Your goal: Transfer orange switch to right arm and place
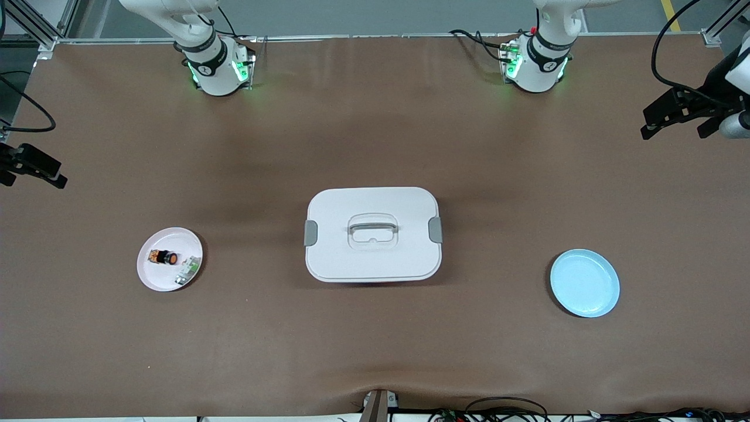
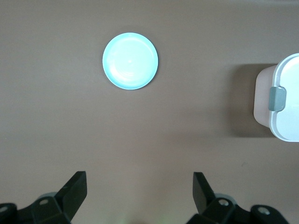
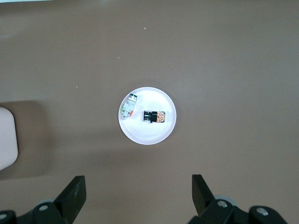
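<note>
The orange switch (image 1: 166, 257) lies on its side on a pale pink plate (image 1: 149, 278) toward the right arm's end of the table. The right wrist view shows the orange switch (image 3: 154, 116) on that plate (image 3: 140, 137) from high up. My right gripper (image 3: 139, 186) hangs open and empty high over the bare table beside the plate, and shows at the edge of the front view (image 1: 35, 167). My left gripper (image 2: 140, 186) is open and empty too, high over the table at the left arm's end (image 1: 662, 120).
A small white-and-green part (image 1: 187, 269) shares the pink plate with the switch. A white lidded box (image 1: 340, 258) with a handle stands mid-table. A light blue plate (image 1: 585, 283) lies toward the left arm's end and shows in the left wrist view (image 2: 130, 60).
</note>
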Robot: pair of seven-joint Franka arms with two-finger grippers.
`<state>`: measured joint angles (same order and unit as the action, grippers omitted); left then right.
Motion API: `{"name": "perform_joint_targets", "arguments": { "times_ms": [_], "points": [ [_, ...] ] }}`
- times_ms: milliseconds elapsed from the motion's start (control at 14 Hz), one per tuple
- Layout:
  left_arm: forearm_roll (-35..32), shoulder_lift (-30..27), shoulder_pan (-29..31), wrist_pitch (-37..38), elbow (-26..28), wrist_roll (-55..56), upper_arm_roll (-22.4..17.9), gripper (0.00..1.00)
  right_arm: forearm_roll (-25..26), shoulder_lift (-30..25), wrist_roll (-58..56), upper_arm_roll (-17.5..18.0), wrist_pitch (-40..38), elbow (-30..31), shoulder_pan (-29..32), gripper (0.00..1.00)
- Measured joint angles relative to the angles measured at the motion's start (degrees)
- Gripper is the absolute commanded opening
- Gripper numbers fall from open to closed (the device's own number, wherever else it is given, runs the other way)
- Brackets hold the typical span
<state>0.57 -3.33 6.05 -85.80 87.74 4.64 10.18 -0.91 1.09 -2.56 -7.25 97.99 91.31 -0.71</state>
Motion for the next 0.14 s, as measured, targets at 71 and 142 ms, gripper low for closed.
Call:
{"name": "perform_joint_targets", "arguments": {
  "times_ms": [71, 142],
  "points": [
    [0.00, 0.00, -0.01, 0.00, 0.00, 0.00, 0.01, 1.00, 0.00, 0.00, 0.00, 0.00, 0.00, -0.01, 0.00, 1.00],
    [0.00, 0.00, -0.02, 0.00, 0.00, 0.00, 0.02, 1.00, 0.00, 0.01, 0.00, 0.01, 0.00, -0.01, 0.00, 1.00]
  ]
}}
